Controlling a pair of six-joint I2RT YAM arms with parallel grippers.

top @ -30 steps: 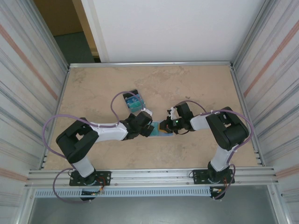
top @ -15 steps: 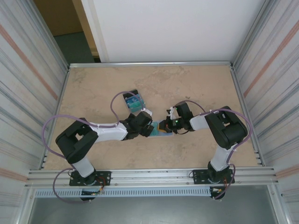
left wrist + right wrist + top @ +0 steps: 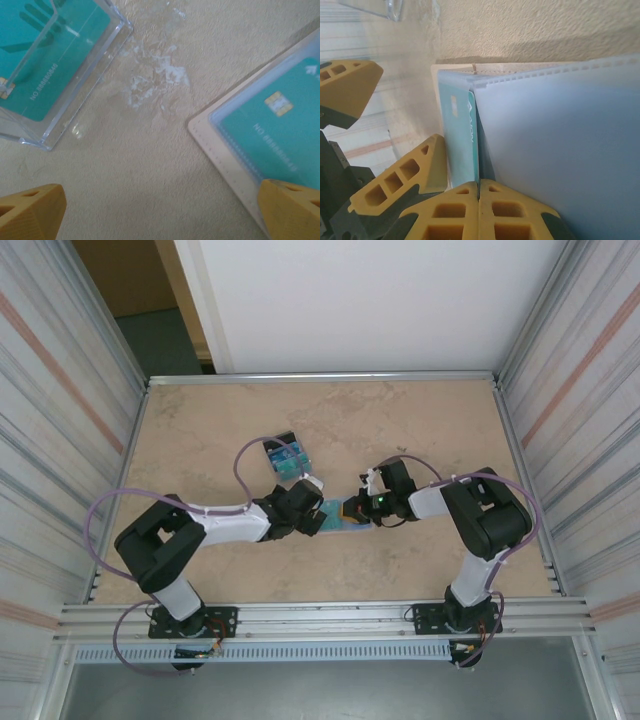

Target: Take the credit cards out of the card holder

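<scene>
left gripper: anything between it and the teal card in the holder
No separate object. The left gripper hangs open at the edge of the card holder; only its own translucent pocket covers the teal card.

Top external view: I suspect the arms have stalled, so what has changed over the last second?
The left arm shifted slightly at the elbow, outward toward the left wall. Unchanged: the left gripper open beside the card holder, the right gripper shut on its raised flap, the clear box in place.
</scene>
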